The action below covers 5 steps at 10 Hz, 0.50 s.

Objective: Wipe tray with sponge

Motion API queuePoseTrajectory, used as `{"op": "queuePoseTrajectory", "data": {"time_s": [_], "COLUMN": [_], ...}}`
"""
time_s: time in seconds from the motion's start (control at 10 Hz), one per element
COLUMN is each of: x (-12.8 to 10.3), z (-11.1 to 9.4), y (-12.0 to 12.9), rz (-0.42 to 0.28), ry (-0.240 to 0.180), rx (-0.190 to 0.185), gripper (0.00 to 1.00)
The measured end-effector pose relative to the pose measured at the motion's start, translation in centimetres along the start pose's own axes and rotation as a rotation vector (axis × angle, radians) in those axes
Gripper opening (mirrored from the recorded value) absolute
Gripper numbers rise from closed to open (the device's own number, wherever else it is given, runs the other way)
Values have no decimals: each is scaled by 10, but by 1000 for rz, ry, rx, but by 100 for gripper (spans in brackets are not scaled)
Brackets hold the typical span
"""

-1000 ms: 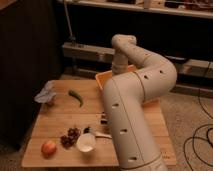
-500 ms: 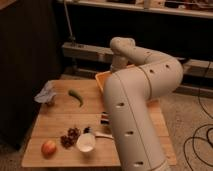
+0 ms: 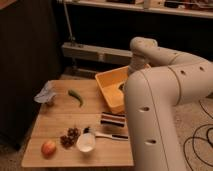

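The yellow-orange tray (image 3: 111, 85) stands at the back right of the wooden table (image 3: 60, 122). My white arm (image 3: 165, 95) rises from the lower right, bends at the top and reaches down over the tray's right part. Of my gripper (image 3: 122, 86) only a dark bit shows inside the tray, at the arm's edge. The arm covers the rest of it. The sponge is hidden from view.
On the table are a black, white and red striped block (image 3: 113, 119), a white cup (image 3: 86, 142), a thin utensil (image 3: 107, 135), grapes (image 3: 70, 137), an apple (image 3: 48, 148), a green pepper (image 3: 76, 97) and a crumpled grey item (image 3: 46, 94). Dark shelving stands behind.
The arm's thick link has swung to the right, and more of the tray's inside now shows. The things on the table have not moved.
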Motion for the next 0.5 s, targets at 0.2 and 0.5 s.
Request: {"op": "queuePoseTrajectory", "data": {"time_s": [0.2, 0.5], "x": [-2, -33], "z": [-8, -13], "y": [-16, -31], "rz": [24, 29], "ry": [-17, -29], "rx": [5, 22], "gripper": [0, 0]}}
